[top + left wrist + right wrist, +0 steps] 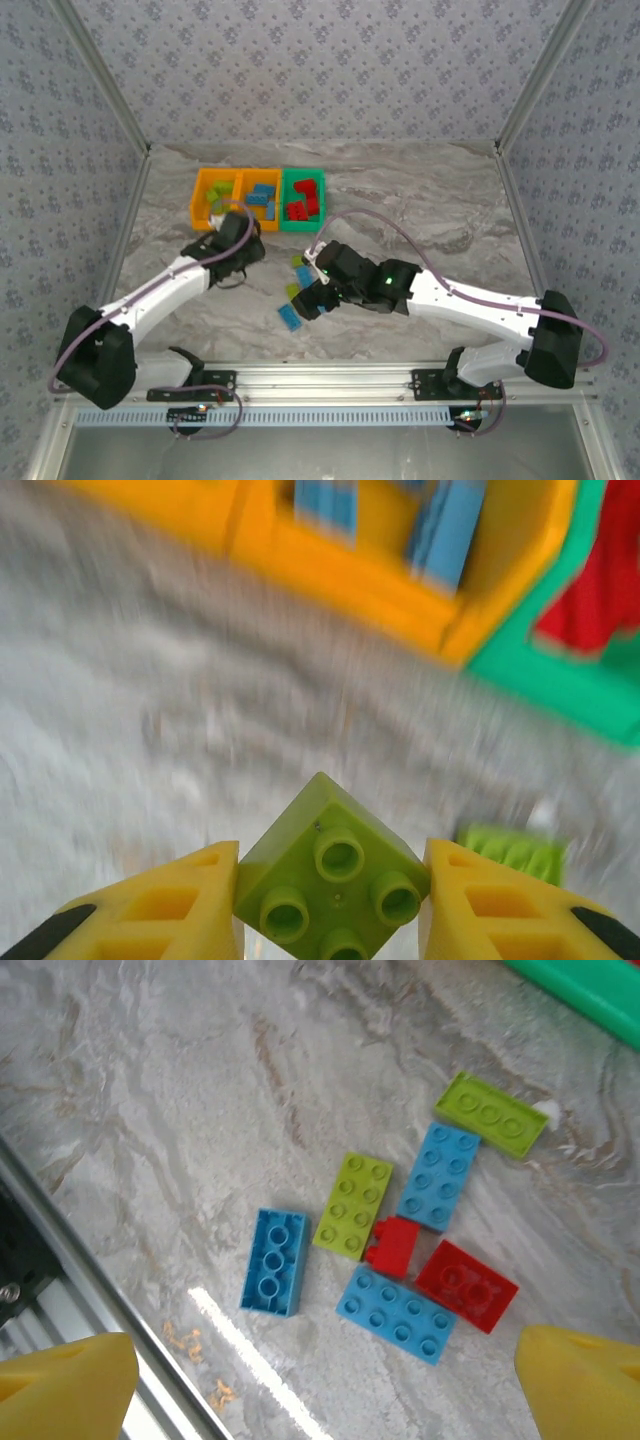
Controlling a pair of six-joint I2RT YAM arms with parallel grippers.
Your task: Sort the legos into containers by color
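As the left gripper (332,892) holds the green brick (335,840) only by two corners, it may twist loose before the bin (198,198), while the right gripper (325,1385) stands wide.

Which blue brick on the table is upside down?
The lone blue brick lying apart from the others: it shows its hollow underside, while the other two blue bricks show studs on top.

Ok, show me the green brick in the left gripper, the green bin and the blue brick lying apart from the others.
green brick (335,880), left wrist view, studded top face.
green bin (560,685), left wrist view, near wall.
blue brick (273,1261), right wrist view, middle of its upward face.
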